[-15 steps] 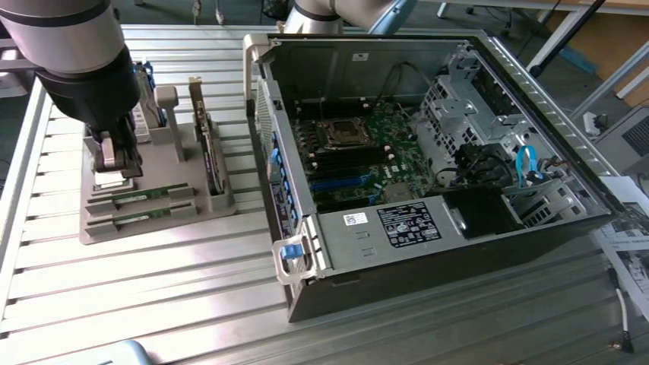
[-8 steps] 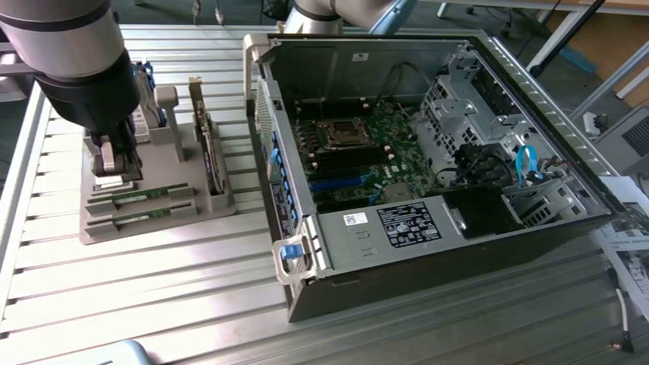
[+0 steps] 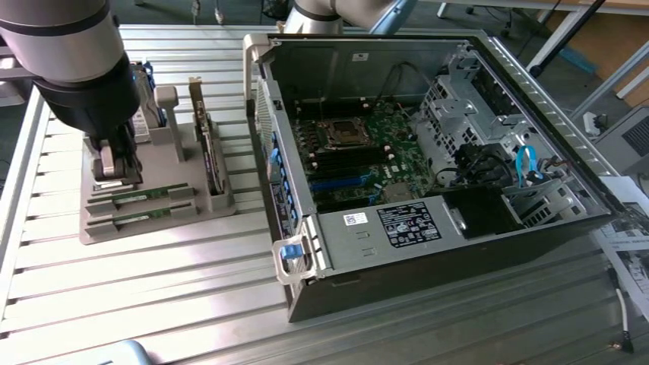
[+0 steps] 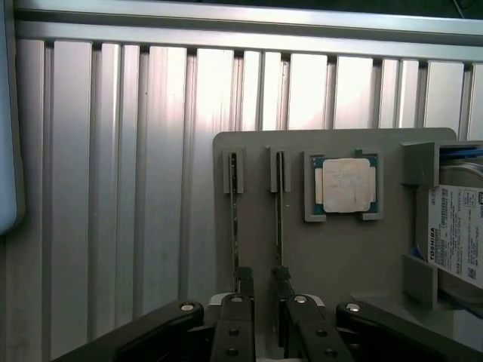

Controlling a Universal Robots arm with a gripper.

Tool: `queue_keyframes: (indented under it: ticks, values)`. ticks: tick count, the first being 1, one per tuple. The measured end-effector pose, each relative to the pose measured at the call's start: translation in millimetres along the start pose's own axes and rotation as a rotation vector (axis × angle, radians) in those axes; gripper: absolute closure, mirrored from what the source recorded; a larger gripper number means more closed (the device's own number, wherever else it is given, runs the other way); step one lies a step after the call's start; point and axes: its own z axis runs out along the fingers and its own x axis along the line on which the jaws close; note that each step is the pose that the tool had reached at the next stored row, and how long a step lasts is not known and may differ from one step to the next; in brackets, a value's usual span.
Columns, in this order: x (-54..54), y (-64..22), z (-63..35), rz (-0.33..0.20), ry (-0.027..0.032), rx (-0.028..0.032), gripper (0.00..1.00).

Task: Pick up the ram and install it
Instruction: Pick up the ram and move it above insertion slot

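Two slim green ram sticks lie side by side in slots of a grey holder tray at the exterior view's left: one ram farther back, the other nearer the front. In the wrist view both show edge-on, one ram beside the other. My gripper hangs just above the sticks' ends at the tray's left side in the exterior view. It is open, its black fingers apart and roughly in line with the two sticks, with nothing held between them.
On the same tray sit a square silver processor, a hard drive and an upright dark expansion card. The opened computer case lies to the exterior view's right with its motherboard exposed. Ribbed metal table all around.
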Motion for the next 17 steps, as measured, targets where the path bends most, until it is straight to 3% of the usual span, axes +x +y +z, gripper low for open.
queue_keyframes:
  ticks: [17]
  values:
    - [12.5, 0.6, -0.3, 0.0, 0.0001, -0.0001, 0.76]
